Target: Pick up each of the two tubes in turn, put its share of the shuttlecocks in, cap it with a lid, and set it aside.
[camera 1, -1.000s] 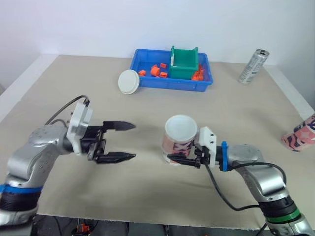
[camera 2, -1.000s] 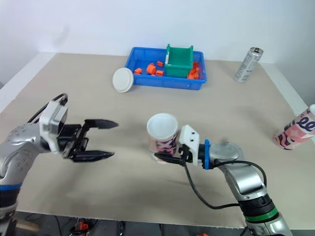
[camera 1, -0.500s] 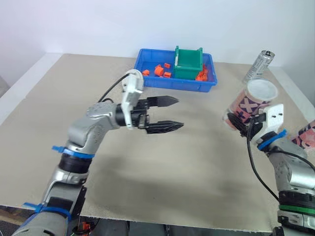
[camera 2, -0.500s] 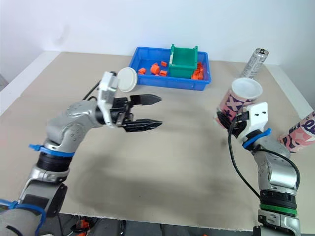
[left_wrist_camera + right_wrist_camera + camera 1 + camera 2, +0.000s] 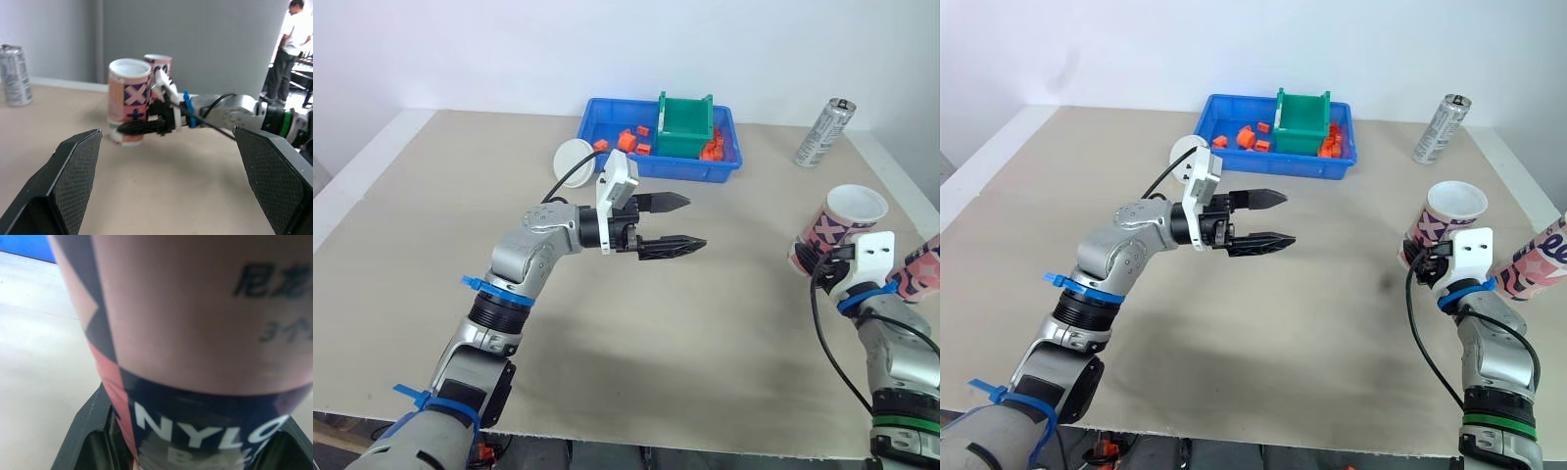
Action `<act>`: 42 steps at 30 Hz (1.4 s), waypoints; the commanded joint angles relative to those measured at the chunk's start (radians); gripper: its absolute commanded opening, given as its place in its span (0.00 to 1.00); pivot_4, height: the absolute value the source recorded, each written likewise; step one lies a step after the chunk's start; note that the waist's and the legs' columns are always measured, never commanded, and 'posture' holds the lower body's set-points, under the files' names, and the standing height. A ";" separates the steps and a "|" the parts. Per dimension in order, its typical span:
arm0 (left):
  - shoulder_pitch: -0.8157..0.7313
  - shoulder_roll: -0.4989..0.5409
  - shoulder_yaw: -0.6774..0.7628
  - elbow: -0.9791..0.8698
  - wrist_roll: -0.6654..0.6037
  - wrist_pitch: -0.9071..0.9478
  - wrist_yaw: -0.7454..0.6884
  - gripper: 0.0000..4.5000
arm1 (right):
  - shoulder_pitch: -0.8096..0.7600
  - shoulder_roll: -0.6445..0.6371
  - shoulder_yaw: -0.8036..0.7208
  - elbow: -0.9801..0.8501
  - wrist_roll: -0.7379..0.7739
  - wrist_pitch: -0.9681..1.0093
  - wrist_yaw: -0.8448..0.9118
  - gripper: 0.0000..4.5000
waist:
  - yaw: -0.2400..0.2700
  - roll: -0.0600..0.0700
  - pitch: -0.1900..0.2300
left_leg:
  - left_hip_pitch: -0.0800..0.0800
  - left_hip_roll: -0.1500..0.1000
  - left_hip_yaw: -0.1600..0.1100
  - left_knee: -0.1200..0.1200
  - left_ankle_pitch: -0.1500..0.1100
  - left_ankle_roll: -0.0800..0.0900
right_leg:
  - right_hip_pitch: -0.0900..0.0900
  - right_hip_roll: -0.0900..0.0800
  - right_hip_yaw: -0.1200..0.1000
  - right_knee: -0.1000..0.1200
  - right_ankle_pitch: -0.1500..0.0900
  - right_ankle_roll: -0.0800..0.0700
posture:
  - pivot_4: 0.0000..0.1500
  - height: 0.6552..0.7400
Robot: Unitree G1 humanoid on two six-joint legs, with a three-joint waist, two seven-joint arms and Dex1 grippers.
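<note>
- The right gripper (image 5: 813, 257) is clamped low on the held tube (image 5: 842, 220), near its base. The tube is upright and most of it stands above the grip, so a quick move could make it swing or slip between the fingers.
- The held tube is close to the right edge of the table (image 5: 705, 343). Whether its base touches the table cannot be told. If let go, it could topple and roll off that edge.
- Its white top is taken to be a lid, but how well it is seated cannot be checked. A hard set-down could pop it off and spill the contents.
- The second tube (image 5: 922, 266) is just beside it at the right edge. It could be knocked off by the held tube or the wrist during placing.
- The left gripper (image 5: 690, 222) is held with fingers apart and empty, above the table's middle toward the far edge, well apart from both tubes.
- If the loose lid (image 5: 573, 157) is reached for, it could be pushed along instead of lifted, since it is thin and leans against the near left corner of the blue tray (image 5: 656, 174). The tray wall could also be clipped.
- The orange pieces (image 5: 628, 140) lie small and crowded beside the green bin (image 5: 683, 122), so a miss or a double pick is likely.
- The drink can (image 5: 820, 132) at the far right corner would be at risk only from a wide arm sweep.
</note>
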 commanded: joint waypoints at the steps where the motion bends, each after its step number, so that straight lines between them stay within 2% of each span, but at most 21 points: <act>1: -0.020 -0.001 0.010 -0.025 0.008 -0.015 0.004 1.00 | -0.002 -0.018 -0.053 0.044 0.046 0.012 0.022 0.92 | 0.001 0.000 0.000 | 0.000 0.000 0.000 0.000 0.000 0.000 | 0.000 0.000 0.000 0.000 0.000 0.000 | 1.00 0.95; 2: -0.019 -0.001 0.011 -0.028 0.007 -0.012 0.003 1.00 | 0.005 -0.021 -0.052 0.052 0.039 0.001 0.025 0.99 | 0.001 0.000 0.000 | 0.000 0.000 0.000 0.000 0.000 0.000 | 0.001 0.000 0.000 0.000 0.000 0.000 | 1.00 0.95; 9: -0.012 0.003 0.012 -0.047 0.005 -0.003 -0.001 1.00 | 0.023 -0.058 -0.056 0.075 0.035 0.023 0.038 0.99 | 0.001 0.000 0.000 | 0.000 0.000 0.000 0.000 0.000 0.000 | 0.000 0.000 0.001 0.000 0.000 0.000 | 1.00 0.95; 16: 0.002 0.013 0.019 -0.069 -0.008 0.011 -0.007 1.00 | 0.111 -0.126 -0.052 -0.008 0.064 0.108 0.134 0.99 | 0.001 0.001 0.000 | 0.000 -0.001 0.000 0.000 0.000 0.000 | 0.001 0.000 0.001 0.000 0.000 0.001 | 1.00 0.95; 22: 0.052 0.077 0.031 -0.096 -0.006 0.016 -0.020 1.00 | 0.231 -0.212 -0.125 -0.132 0.155 0.182 0.266 0.99 | 0.002 0.002 0.000 | 0.001 -0.001 0.000 0.000 0.000 0.000 | 0.001 0.000 0.001 0.000 -0.001 0.001 | 1.00 0.95; 26: 0.150 0.169 0.052 -0.132 0.014 0.000 -0.018 1.00 | 0.296 -0.208 -0.176 -0.366 0.313 0.283 0.352 0.99 | -0.015 0.003 -0.001 | 0.001 -0.001 0.000 0.000 0.000 0.000 | 0.001 0.000 0.002 0.000 -0.001 0.001 | 1.00 0.95; 30: 0.285 0.272 0.087 -0.179 0.006 0.041 -0.005 1.00 | 0.358 -0.175 -0.118 -0.532 0.357 0.317 0.385 0.99 | -0.022 0.002 0.000 | 0.002 0.000 0.000 0.000 0.000 0.000 | 0.002 0.000 0.001 0.000 -0.001 0.001 | 1.00 0.95; 34: 0.394 0.328 0.139 -0.235 -0.016 0.078 0.028 1.00 | 0.372 -0.138 -0.072 -0.558 0.362 0.320 0.388 0.99 | -0.021 0.001 0.000 | 0.001 0.000 0.000 0.000 0.000 0.000 | 0.002 0.000 0.001 0.000 -0.001 0.000 | 1.00 0.95; 37: 0.465 0.360 0.160 -0.262 0.017 0.053 0.061 1.00 | 0.360 -0.115 -0.041 -0.542 0.343 0.305 0.380 0.99 | -0.014 0.001 0.000 | 0.000 -0.001 0.000 0.001 0.000 0.000 | 0.001 -0.001 0.002 0.000 -0.002 -0.002 | 1.00 0.95; 42: 0.514 0.362 0.221 -0.261 0.014 0.038 0.124 1.00 | 0.334 -0.084 0.001 -0.507 0.322 0.289 0.371 0.99 | -0.009 0.001 0.000 | 0.000 -0.001 0.000 0.001 0.000 0.000 | 0.002 -0.001 0.002 0.000 -0.002 -0.003 | 1.00 0.95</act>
